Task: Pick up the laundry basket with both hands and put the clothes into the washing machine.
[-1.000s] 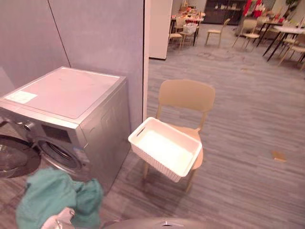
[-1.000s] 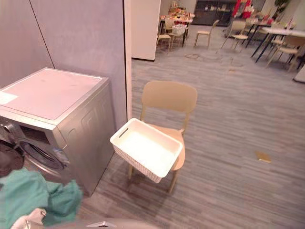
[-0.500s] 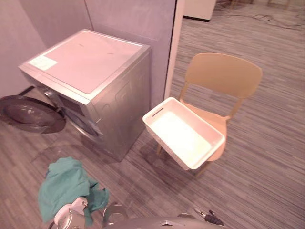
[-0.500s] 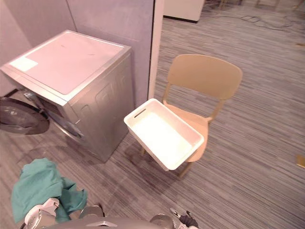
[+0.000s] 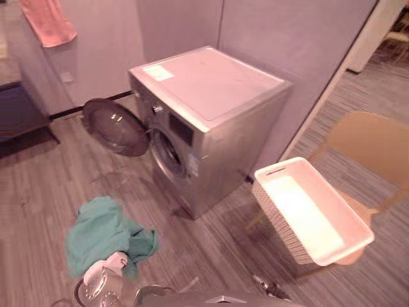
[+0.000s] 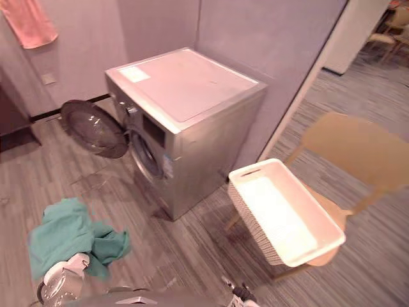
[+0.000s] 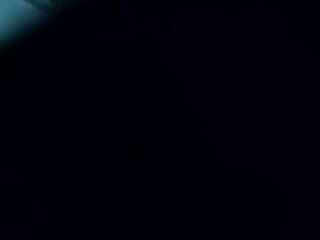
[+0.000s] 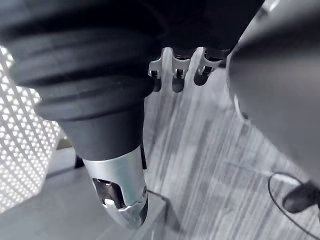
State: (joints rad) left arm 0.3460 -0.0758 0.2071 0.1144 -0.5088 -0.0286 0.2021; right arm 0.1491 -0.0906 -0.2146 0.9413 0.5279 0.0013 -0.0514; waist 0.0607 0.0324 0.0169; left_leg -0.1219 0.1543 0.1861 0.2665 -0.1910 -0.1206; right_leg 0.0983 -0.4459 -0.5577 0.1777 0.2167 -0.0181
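View swung toward washing machine (image 5: pixel 204 121); teal clothes (image 5: pixel 105 233) draped over left hand (image 5: pixel 107 276), grip untellable; right hand (image 8: pixel 176 76) relaxed, empty.

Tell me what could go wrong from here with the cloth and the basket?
The teal cloth hangs loose by the left arm, so an end may drag or slip off. The door of the washing machine stands open beside the drum mouth and might snag it. The white basket overhangs the chair; a bump might tip it.
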